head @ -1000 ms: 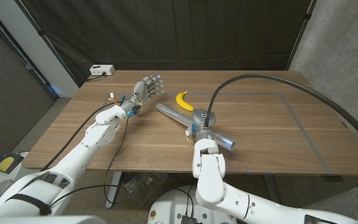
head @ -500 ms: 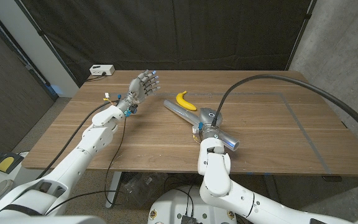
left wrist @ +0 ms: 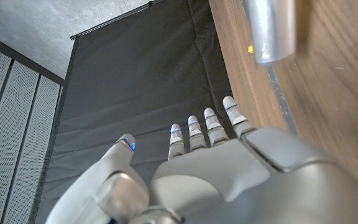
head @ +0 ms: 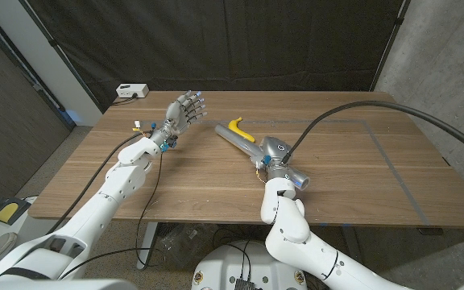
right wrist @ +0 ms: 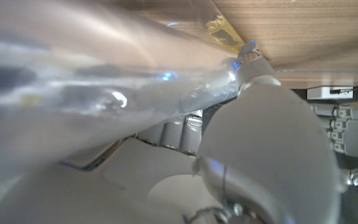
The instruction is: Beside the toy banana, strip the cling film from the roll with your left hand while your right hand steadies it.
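The roll of cling film [head: 252, 149] lies slantwise near the middle of the wooden counter [head: 361, 173], one end pointing toward the far edge, the other toward the near edge. The right hand [head: 274, 153] sits over the roll's nearer half and holds it; the right wrist view shows its fingers [right wrist: 253, 65] wrapped against the shiny tube [right wrist: 92, 106]. The toy banana [head: 238, 129] lies just beside the roll's far end. The left hand [head: 185, 111] is raised above the counter's left part, well apart from the roll, fingers [left wrist: 207, 127] spread wide and holding nothing. A white box [head: 131, 91] sits at the far left corner
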Motion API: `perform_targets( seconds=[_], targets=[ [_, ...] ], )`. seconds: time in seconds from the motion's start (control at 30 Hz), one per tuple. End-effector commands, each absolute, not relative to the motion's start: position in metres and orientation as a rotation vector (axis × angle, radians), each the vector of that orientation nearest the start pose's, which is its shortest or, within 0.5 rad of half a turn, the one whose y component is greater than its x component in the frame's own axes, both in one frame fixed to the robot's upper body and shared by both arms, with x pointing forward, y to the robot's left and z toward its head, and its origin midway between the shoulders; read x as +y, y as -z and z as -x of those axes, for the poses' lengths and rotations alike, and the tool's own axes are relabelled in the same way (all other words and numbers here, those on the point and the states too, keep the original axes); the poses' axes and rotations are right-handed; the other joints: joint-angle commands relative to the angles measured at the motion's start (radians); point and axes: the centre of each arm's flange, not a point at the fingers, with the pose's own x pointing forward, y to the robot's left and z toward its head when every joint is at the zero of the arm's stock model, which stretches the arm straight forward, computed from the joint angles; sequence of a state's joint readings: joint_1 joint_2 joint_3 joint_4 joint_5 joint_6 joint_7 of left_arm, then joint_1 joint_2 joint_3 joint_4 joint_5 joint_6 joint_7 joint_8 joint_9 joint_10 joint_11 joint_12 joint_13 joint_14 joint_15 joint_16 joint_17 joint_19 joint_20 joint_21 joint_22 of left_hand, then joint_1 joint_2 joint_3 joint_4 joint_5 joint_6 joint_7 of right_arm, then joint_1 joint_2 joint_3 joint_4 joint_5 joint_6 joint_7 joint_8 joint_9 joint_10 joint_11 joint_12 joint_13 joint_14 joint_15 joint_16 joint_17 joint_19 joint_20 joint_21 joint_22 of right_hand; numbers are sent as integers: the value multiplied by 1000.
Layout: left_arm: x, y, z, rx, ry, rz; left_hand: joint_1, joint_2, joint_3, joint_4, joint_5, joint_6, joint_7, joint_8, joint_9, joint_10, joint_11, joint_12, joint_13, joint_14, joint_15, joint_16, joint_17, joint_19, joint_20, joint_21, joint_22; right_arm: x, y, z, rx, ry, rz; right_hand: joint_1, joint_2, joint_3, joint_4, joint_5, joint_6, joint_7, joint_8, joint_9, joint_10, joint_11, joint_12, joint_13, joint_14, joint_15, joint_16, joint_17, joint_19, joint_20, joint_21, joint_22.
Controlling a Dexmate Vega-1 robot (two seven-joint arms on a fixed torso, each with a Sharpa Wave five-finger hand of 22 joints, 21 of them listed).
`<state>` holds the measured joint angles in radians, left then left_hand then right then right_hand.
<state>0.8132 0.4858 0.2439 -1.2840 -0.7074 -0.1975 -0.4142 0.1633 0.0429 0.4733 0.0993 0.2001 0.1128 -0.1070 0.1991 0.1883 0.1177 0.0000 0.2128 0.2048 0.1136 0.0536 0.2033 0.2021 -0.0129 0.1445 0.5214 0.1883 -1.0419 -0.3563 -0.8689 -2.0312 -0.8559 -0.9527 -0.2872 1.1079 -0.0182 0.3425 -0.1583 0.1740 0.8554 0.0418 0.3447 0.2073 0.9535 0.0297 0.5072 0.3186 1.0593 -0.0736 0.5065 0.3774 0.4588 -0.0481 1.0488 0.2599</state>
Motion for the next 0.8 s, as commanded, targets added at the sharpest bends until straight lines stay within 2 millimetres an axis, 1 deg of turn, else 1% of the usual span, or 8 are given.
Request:
perform_targets(
  seconds=[0.03,0.33,0.6,0.8],
  targets=[
    [293,-2,-651,-596,500,39,11,-3,-1,-2,7,-8,0,-3,3,-4,2,3,2,4,3,4,3,-2,7,-4,3,-83,80,-500,-486,305,946,135,130,10,0,4,162,-155,12,7,178,-160,2,5,117,-163,7,4,6,-106,9,2],
    [290,-4,-653,-594,508,31,11,-3,-1,-2,7,-6,-1,-2,3,-3,2,4,2,5,4,4,3,-2,7,-5,3,-90,81,-502,-506,277,862,136,129,11,-1,4,163,-151,12,8,181,-157,1,9,122,-163,8,9,6,-107,21,1],
    [290,-4,-655,-598,511,32,11,-3,-2,-2,7,-8,-2,-2,3,-2,0,4,2,5,4,4,3,-1,8,-6,3,-99,79,-505,-531,252,717,138,128,11,-1,3,161,-146,11,8,184,-157,0,13,125,-163,8,14,11,-108,36,0],
    [292,-5,-654,-603,507,32,11,-3,-2,-2,7,-10,-4,-3,3,-3,0,4,2,6,4,4,3,-2,8,-6,4,-105,78,-509,-517,259,613,139,127,12,-1,3,162,-141,12,9,186,-152,-1,17,128,-163,8,19,19,-108,48,-1]
  ],
)
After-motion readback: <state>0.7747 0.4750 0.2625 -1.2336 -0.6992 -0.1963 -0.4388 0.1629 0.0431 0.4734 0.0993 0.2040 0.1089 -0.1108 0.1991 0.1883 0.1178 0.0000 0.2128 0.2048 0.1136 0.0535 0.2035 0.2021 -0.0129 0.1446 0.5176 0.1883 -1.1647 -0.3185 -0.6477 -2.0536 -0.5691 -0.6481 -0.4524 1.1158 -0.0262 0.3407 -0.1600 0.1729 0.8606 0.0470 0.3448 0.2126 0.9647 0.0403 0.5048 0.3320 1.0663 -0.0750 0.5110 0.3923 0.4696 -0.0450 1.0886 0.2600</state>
